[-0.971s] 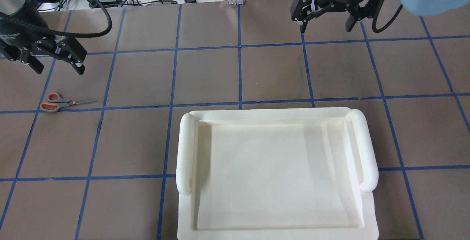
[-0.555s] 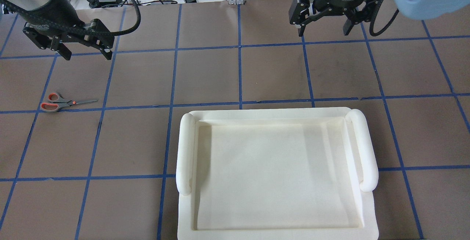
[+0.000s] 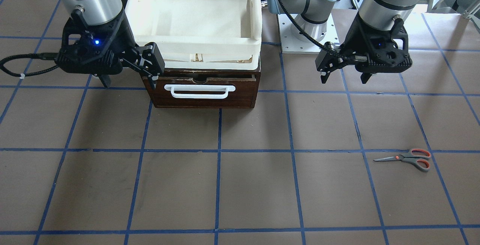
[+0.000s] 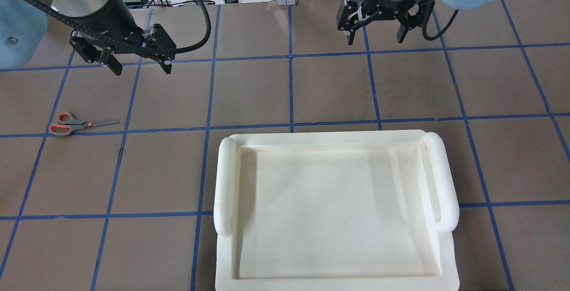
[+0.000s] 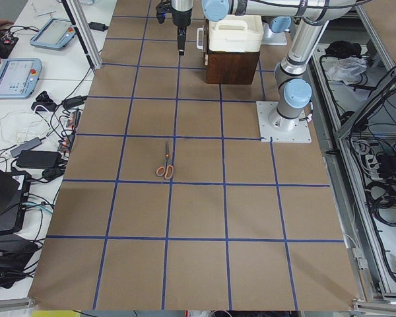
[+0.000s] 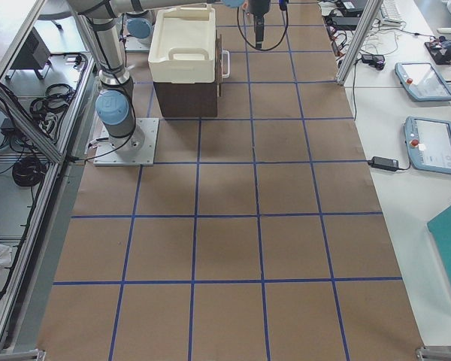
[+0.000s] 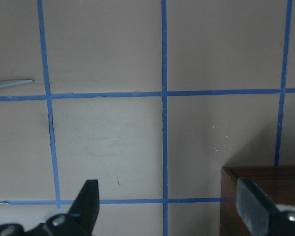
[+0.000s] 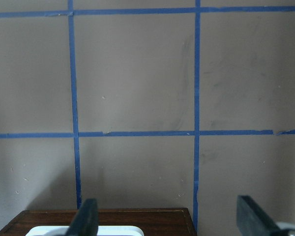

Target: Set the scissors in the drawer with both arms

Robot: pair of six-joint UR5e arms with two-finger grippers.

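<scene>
Left claw [image 4: 141, 68] and right claw [image 4: 376, 40] both shifted inward, each spread apart (nothing held); scissors [image 4: 73, 125] lie flat near the surface [image 4: 311, 90] left edge, well apart from the drawer [image 3: 202, 98].

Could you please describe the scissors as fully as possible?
The scissors are a small closed pair: slim metal blades, dark grey handles lined orange-red inside the loops, an orange pivot dot. They lie flat on the brown table at the robot's left, beside a blue tape line, blades toward the table's middle. Nothing touches them; the open left gripper hangs well apart.
</scene>
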